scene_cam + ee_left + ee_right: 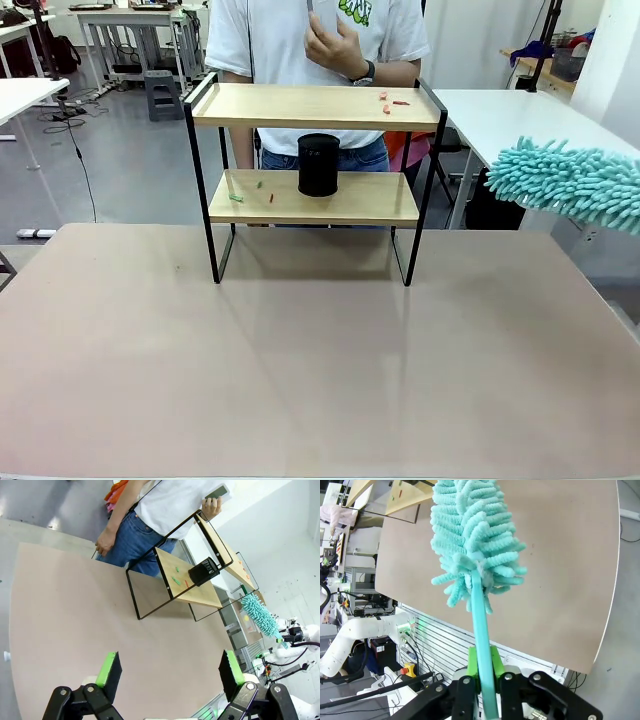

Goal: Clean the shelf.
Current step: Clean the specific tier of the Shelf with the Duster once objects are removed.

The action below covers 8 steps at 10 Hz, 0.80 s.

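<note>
The shelf stands at the far middle of the brown table. Small red bits lie on its top board. Its lower board carries green and red bits and a black cylinder. My right gripper is shut on the handle of a teal fluffy duster. The duster's head hangs in the air right of the shelf and clear of it. My left gripper is open with nothing between its fingers, above the table on the near side of the shelf.
A person stands behind the shelf, one hand raised with a phone. White tables stand at the far right and far left. The brown table is bare in front of the shelf.
</note>
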Tool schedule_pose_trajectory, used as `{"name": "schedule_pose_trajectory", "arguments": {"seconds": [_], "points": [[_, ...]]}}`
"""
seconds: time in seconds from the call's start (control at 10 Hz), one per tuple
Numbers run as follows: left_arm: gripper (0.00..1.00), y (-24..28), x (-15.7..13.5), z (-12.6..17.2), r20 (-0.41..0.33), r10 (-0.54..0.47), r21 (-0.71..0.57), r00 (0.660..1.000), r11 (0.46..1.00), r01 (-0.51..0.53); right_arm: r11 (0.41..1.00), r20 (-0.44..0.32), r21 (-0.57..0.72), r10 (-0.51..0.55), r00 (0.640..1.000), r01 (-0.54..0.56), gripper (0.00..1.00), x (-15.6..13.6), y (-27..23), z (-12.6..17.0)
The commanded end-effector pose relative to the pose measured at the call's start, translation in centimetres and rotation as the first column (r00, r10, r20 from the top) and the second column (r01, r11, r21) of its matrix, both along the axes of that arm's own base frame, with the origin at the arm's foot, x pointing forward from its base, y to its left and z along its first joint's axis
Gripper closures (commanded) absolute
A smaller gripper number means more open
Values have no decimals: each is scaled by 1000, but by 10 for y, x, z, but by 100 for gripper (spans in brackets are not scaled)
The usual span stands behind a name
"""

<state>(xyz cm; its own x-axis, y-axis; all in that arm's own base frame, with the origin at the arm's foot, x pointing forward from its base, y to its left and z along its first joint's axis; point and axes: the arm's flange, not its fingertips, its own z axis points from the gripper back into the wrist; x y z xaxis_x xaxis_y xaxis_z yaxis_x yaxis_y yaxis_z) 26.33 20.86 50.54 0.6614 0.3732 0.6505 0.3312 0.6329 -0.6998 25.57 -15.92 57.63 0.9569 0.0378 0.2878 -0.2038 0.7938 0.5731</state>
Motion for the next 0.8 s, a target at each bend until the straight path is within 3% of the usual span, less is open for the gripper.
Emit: {"name": "schedule_pose_trajectory", "arguments": {"seconds": [0.0, 0.2, 0.4, 0.7], "points": [[0, -1, 2, 1, 26, -5, 1, 1000, 1000, 5, 1000, 0, 0, 0, 1000, 0, 88, 0, 0, 0], [0, -1, 2, 1, 26, -5, 1, 1000, 1000, 5, 979, 136, -105, -160, 978, 175, 88, 15, 20, 72], [0, -1, 2, 1, 26, -5, 1, 1000, 1000, 5, 901, 230, -190, -345, 910, 390, 88, 33, 70, 133], [0, -1, 2, 1, 26, -5, 1, 1000, 1000, 5, 965, 239, -221, -89, 967, 144, 88, 46, 141, 117]]}}
